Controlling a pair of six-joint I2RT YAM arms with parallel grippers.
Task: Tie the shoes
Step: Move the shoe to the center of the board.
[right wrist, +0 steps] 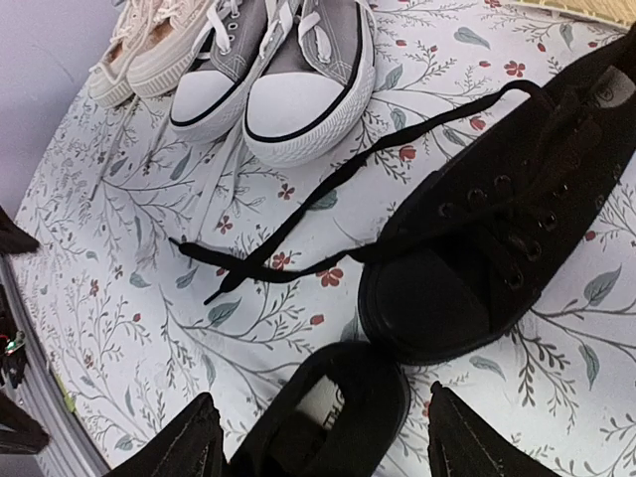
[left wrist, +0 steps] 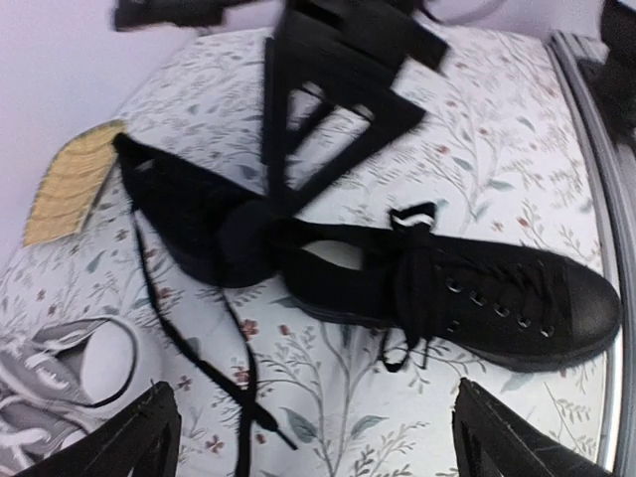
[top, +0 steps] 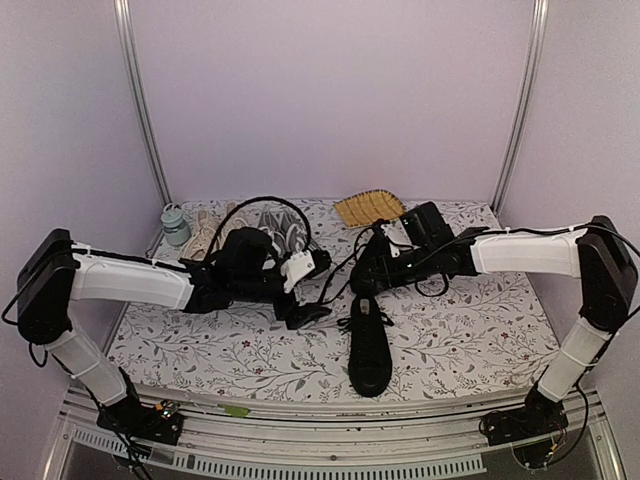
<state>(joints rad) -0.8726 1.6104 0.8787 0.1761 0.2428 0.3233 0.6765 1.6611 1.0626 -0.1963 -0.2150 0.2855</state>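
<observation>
One black shoe (top: 368, 352) lies with its toe toward the table's near edge. In the left wrist view this shoe (left wrist: 487, 293) has its laces bunched over the tongue, with short ends hanging down its side. The other black shoe (top: 378, 252) lies behind it, under the right arm. Its loose laces (right wrist: 298, 224) trail across the cloth (left wrist: 214, 373). My left gripper (left wrist: 318, 447) hovers open above bare cloth beside the laces, with nothing in it. My right gripper (right wrist: 328, 452) is open too, its fingers on either side of the near shoe's heel opening (right wrist: 343, 402). My right gripper also holds nothing.
Grey sneakers with white toe caps (right wrist: 288, 84) and a beige pair (right wrist: 149, 50) stand at the back left. A teal jar (top: 176, 225) is beside them and a woven tan mat (top: 370, 208) lies at the back. The flowered cloth (top: 470, 320) covers the table.
</observation>
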